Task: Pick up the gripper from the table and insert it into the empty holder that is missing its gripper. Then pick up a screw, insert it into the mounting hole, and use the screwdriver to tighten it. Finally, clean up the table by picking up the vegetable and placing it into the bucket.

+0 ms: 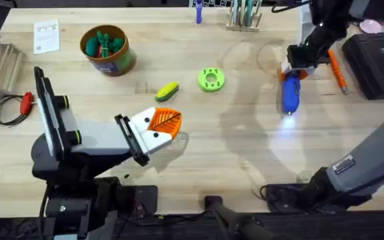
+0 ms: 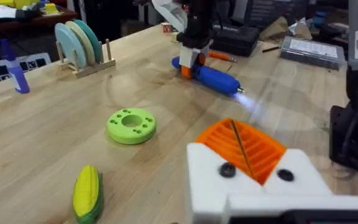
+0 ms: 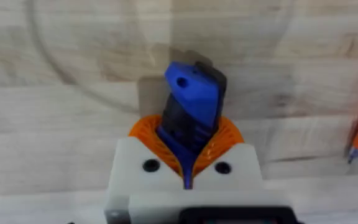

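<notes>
The blue screwdriver [image 1: 290, 95] lies on the table at the right, its tip light glowing. My right gripper [image 1: 295, 69] is shut on its rear end [image 3: 191, 93], orange pads on both sides. My left gripper [image 1: 171, 127] hovers over the table's middle front, shut, with nothing between its pads. Its two white holders [image 2: 210, 180] each carry an orange ribbed gripper pad [image 2: 244, 146] and a dark screw head. The yellow corn vegetable [image 1: 167, 91] [image 2: 87, 191] lies just beyond the left gripper. The bucket [image 1: 107, 51] stands at the far left with green toy vegetables inside.
A bright green disc with holes [image 1: 211, 79] [image 2: 131, 125] lies right of the corn. An orange pen [image 1: 337, 72] and a black case [image 1: 379, 61] sit at the far right. A dish rack [image 1: 244, 17] stands at the back, and a red-handled tool [image 1: 25, 102] lies at the left edge.
</notes>
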You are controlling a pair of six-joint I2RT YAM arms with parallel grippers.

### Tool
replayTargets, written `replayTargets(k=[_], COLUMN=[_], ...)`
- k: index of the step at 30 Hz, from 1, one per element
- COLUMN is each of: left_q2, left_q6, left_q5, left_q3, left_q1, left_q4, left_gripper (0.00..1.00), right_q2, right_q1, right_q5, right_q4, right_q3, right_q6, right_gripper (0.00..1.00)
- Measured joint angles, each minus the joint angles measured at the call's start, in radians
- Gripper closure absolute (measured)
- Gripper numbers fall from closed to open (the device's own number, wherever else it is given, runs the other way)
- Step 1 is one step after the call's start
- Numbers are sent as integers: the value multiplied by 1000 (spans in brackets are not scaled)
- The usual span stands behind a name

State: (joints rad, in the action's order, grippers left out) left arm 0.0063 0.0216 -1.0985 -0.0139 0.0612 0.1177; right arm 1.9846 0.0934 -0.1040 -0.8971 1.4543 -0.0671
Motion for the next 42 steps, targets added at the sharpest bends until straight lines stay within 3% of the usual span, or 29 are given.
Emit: replayTargets(k=[3, 4, 12, 21, 28, 36, 42], left_q2=[0, 0, 0, 0, 0, 0, 0], left_q6=[0, 0, 0, 0, 0, 0, 0], left_q5=[0, 0, 0, 0, 0, 0, 0], left_q3=[0, 0, 0, 0, 0, 0, 0], left_q1=[0, 0, 0, 0, 0, 0, 0], left_q4=[0, 0, 0, 0, 0, 0, 0], left_gripper=[991, 991, 991, 991, 991, 991, 991], right_q2=[-1, -24, -229, -457, -533, -612, -664], right_q1=[-11, -36, -140, -251, -317, -393, -402], right_q5=[0, 0, 0, 78, 207, 277, 421], right_q4=[-66, -91, -64, 49, 106, 288, 620], right_q3=[51, 119, 275, 294, 291, 121, -109], right_q6=[12, 25, 80, 140, 167, 184, 250], right_gripper=[978, 978, 978, 978, 978, 978, 978])
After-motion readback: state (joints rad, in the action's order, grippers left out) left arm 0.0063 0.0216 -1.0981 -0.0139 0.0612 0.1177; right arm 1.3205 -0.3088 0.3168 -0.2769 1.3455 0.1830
